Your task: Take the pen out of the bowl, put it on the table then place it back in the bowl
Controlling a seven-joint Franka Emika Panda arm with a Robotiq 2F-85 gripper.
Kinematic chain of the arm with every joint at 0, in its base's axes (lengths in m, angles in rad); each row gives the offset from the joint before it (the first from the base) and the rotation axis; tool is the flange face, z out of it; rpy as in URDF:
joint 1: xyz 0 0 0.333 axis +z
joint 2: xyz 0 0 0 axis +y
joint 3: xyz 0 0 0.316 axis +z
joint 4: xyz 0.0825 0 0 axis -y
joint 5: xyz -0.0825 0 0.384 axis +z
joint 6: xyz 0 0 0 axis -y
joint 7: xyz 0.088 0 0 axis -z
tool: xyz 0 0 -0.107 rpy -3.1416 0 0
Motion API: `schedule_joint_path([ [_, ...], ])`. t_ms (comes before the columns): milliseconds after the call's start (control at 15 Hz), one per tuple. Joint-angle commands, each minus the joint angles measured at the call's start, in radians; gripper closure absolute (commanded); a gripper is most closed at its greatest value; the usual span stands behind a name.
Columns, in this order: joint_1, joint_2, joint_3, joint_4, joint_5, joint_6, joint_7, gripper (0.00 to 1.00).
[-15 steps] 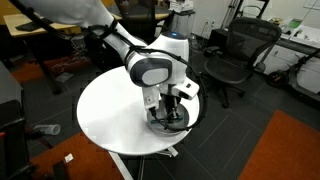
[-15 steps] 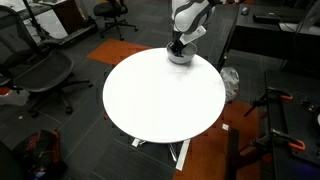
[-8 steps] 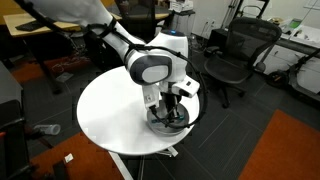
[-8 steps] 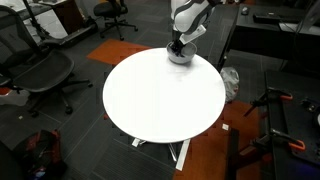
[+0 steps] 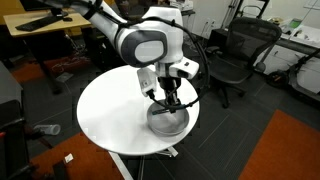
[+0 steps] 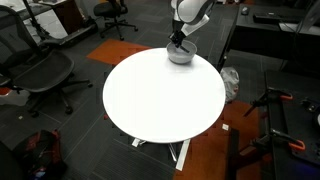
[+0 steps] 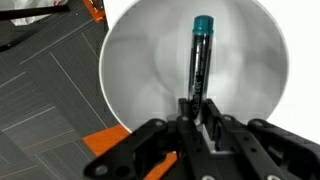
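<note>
Pen [image 7: 198,62] is held roughly level over the bowl [image 7: 130,70], teal tip pointing sideways, other end pinched between the jaws. I'm reading the tip as clear of the bowl floor, but the wrist view isn't settling that. Bowl [image 5: 166,124] is sitting near the edge of the round white surface [image 5: 108,115], arm [image 5: 145,45] hovering above.

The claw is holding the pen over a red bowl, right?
Not quite. The bowl is shiny silver, not red, as the wrist view shows. The rest is right: the gripper holds the pen over it.
</note>
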Motion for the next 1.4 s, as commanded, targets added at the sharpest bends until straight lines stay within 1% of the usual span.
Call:
schedule_joint_path([
  [0, 0.04, -0.111, -0.02, -0.118, -0.051, 0.048, 0.035, 0.95],
  [267, 0.066, -0.17, -0.003, -0.169, -0.09, 0.06, 0.02, 0.95],
  [600, 0.123, -0.197, 0.014, -0.203, -0.148, 0.074, 0.026, 0.95],
  [867, 0.134, -0.187, 0.044, -0.2, -0.14, 0.074, 0.013, 0.95],
  [1067, 0.129, -0.175, 0.063, -0.193, -0.133, 0.081, 0.008, 0.95],
  [1333, 0.152, -0.126, 0.025, -0.167, -0.165, 0.121, 0.066, 0.95],
])
